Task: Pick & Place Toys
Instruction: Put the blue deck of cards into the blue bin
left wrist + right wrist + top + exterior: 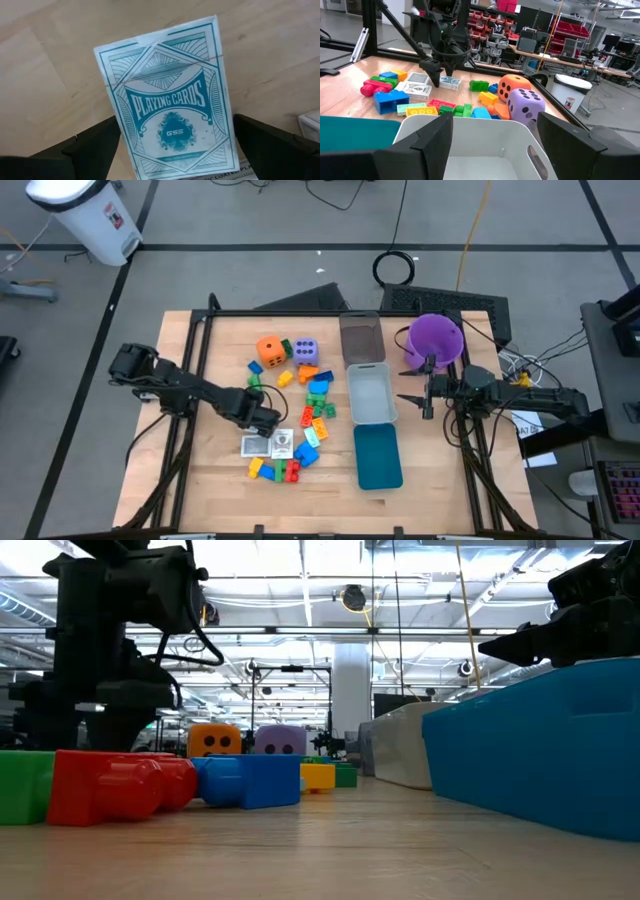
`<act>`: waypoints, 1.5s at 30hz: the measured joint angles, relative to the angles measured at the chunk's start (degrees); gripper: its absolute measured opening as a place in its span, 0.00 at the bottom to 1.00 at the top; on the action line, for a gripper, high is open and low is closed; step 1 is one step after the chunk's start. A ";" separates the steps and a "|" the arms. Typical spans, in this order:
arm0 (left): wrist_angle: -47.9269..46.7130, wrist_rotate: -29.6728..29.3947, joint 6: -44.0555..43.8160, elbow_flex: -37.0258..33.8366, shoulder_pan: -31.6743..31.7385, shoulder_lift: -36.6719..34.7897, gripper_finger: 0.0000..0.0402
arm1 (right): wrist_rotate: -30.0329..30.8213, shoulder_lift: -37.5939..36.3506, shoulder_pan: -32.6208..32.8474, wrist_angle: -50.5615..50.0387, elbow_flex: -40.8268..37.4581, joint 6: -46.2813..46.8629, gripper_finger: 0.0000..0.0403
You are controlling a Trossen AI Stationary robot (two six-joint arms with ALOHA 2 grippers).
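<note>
Overhead, the wooden tabletop [200, 480] carries two dice [288, 350], scattered blocks [300, 415] mid-table and three trays [372, 395] toward its right edge. At the left wrist, the left gripper [172, 145] gapes astride a playing-card deck [167, 95]. At the right wrist, the right gripper [495, 131] hangs spread, empty, above the white tray [470, 150], warehouse shelving behind.

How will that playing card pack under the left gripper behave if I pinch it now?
The playing card pack lies flat on the wood, so it probably won't roll or tip. Its glossy wrap may slip between the open left gripper fingers. It looks boxy, likely stiff.
</note>
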 joint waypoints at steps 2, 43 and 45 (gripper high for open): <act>1.09 -0.76 2.24 0.12 -0.32 1.00 0.98 | -0.02 0.02 0.00 -0.02 0.00 -0.01 0.65; 56.34 -4.95 56.74 -0.11 4.30 -20.24 0.84 | 1.51 0.00 0.02 0.90 0.00 -31.91 0.65; 56.38 -3.68 56.11 -0.11 4.71 -20.22 0.83 | 1.23 0.07 0.02 2.63 0.00 -33.12 0.65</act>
